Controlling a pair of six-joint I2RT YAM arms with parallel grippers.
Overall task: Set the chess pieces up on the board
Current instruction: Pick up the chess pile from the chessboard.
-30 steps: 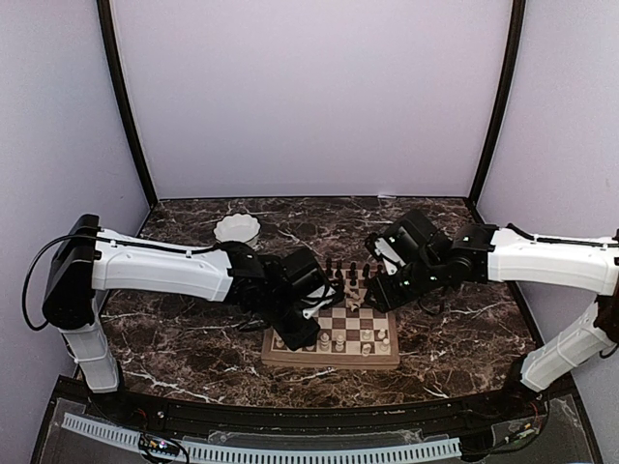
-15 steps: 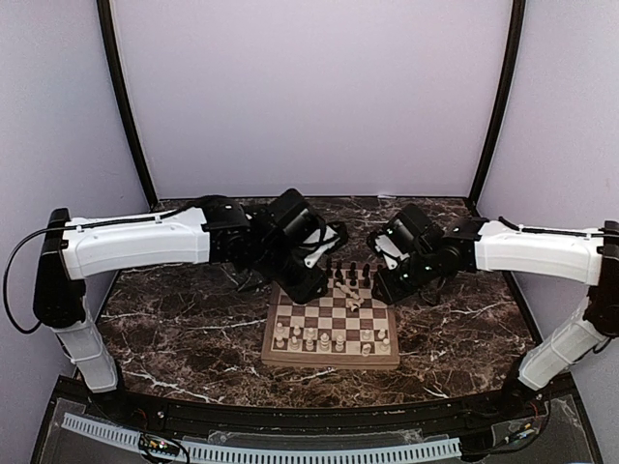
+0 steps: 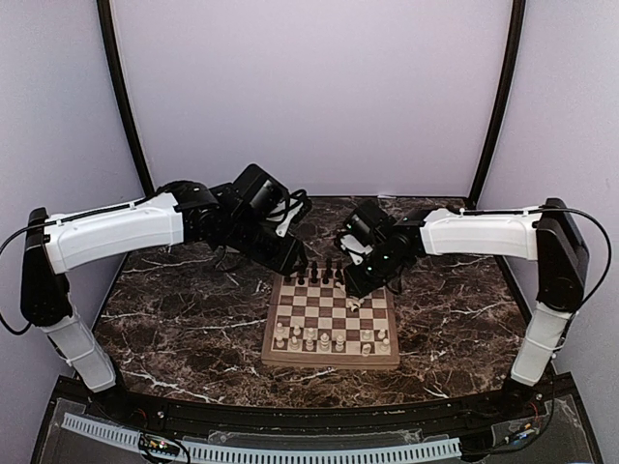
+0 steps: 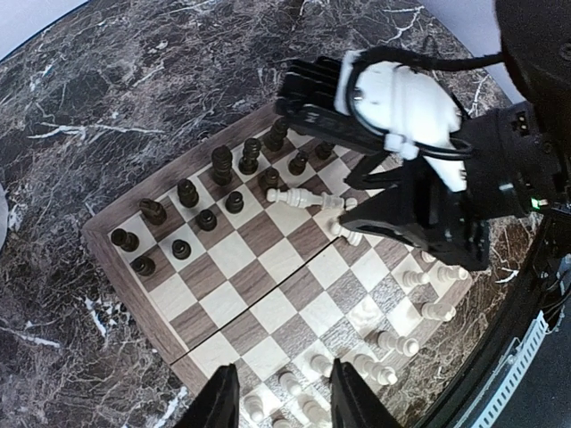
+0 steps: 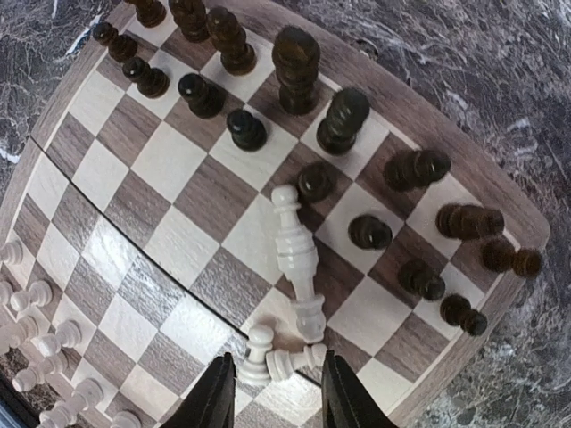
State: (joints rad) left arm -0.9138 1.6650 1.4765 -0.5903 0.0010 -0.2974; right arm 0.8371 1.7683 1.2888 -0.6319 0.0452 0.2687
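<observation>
Over chessboard (image 5: pixel 192 201), right gripper (image 5: pixel 272 370) hovers with fingers apart, empty, above toppled white piece (image 5: pixel 295 250), which lies across mid-board squares with head at 12 o'clock and base at 6. The left gripper (image 4: pixel 284 392), also apart and empty, hangs over board's 11 o'clock corner. Expect piece light, stiff, smooth, apt to roll: pinch its thick middle, not its neck. Dark pieces (image 5: pixel 296 55) crowd you from 12 to 3 o'clock; two white pawns (image 5: pixel 257 346) sit just beside base. Your open room: bare squares toward 9 o'clock.
</observation>
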